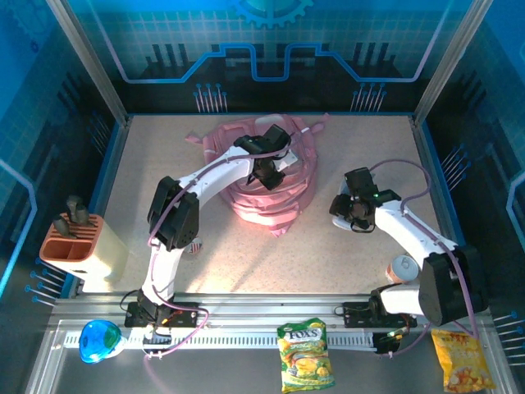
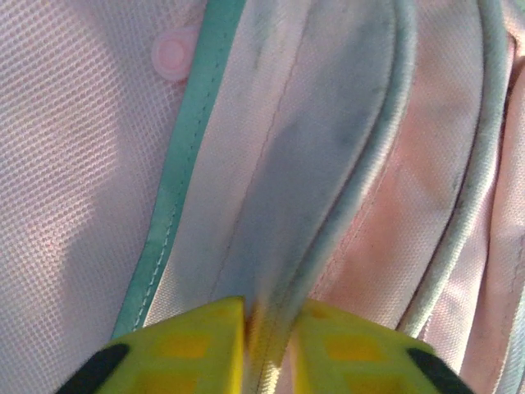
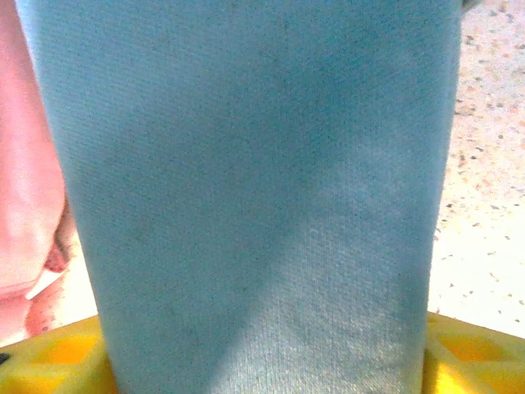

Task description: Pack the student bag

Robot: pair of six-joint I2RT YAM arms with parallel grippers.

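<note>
The student bag (image 1: 275, 197), a soft pink backpack, lies crumpled at the back middle of the table. My left gripper (image 1: 267, 171) is down on top of it. In the left wrist view the yellow jaws of the left gripper (image 2: 269, 345) are nearly closed, pinching a pale grey-edged fold with a zip line on the bag (image 2: 394, 205). My right gripper (image 1: 354, 212) hovers right of the bag. In the right wrist view a broad blue cloth-textured item (image 3: 254, 189) sits between the wide-apart yellow fingertips (image 3: 467, 353) of the right gripper (image 3: 267, 361), hiding most of what is behind it.
A beige holder with an orange top (image 1: 82, 246) stands at the left edge. A can (image 1: 404, 267) sits by the right arm. On the front rail lie a blue round object (image 1: 98, 341), a green snack packet (image 1: 305, 355) and a yellow snack packet (image 1: 462, 359).
</note>
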